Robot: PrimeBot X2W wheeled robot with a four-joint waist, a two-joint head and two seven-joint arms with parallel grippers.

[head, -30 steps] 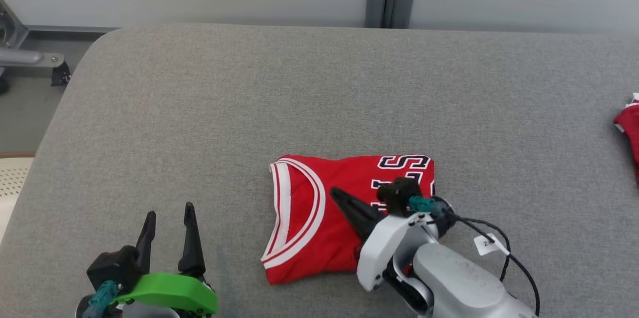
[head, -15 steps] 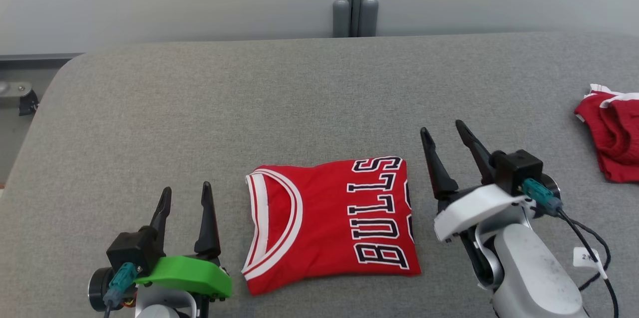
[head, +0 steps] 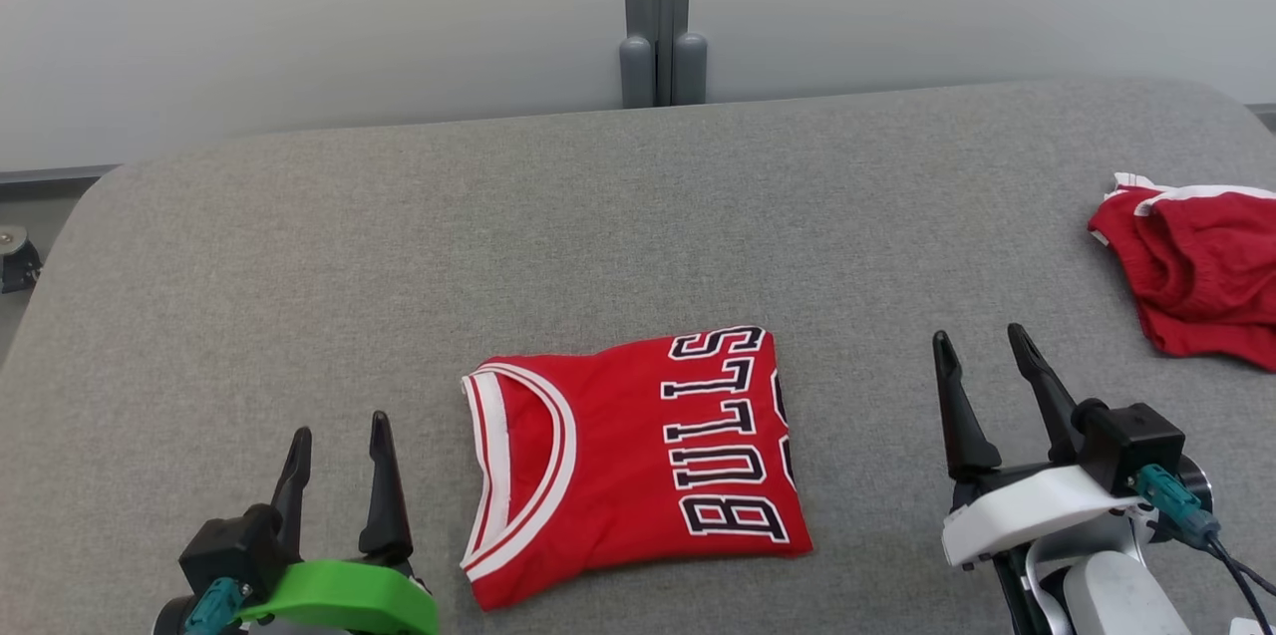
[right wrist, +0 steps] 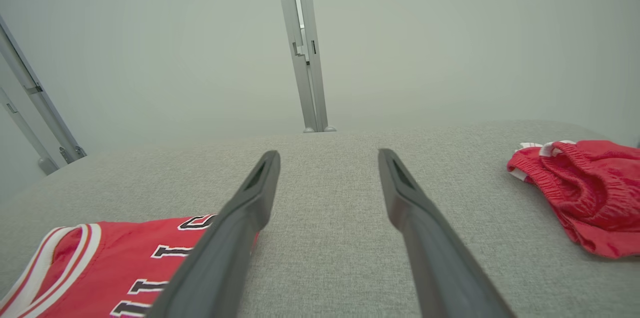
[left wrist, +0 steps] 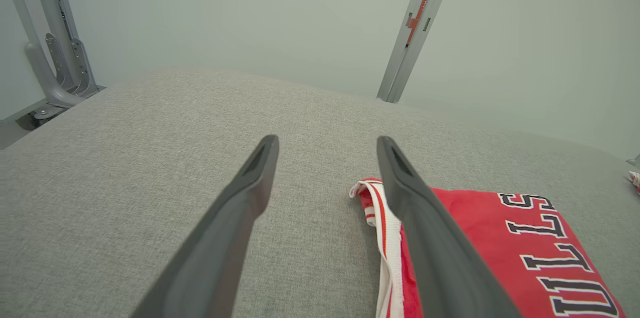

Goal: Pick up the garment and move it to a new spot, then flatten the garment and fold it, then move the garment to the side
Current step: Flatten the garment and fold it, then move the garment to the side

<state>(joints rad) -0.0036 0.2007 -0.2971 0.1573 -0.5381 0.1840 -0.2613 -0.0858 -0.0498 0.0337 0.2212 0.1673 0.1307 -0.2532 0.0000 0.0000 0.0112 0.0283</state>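
The garment [head: 630, 464] is a red jersey with white trim and black "BULLS" lettering, folded into a rough square and lying flat near the front middle of the grey table [head: 498, 216]. It also appears in the left wrist view as the garment [left wrist: 510, 248] and in the right wrist view as the garment [right wrist: 100, 268]. My left gripper [head: 337, 436] stands open to the left of it, holding nothing. To the garment's right my right gripper [head: 982, 346] is open and apart from the cloth. In the wrist views the left gripper [left wrist: 327, 141] and right gripper [right wrist: 328, 154] have nothing between their fingers.
A second red cloth item with white trim [head: 1191, 271] lies crumpled at the table's right edge, also seen as the red cloth [right wrist: 582, 190]. A grey post [head: 658, 12] stands against the pale wall behind the table. Metal frame parts [left wrist: 55, 53] stand off the table's far left corner.
My right gripper let go of the garment, opened and drew back to its right. The head camera shifted, so the whole picture moved left and down. The left gripper stays open.
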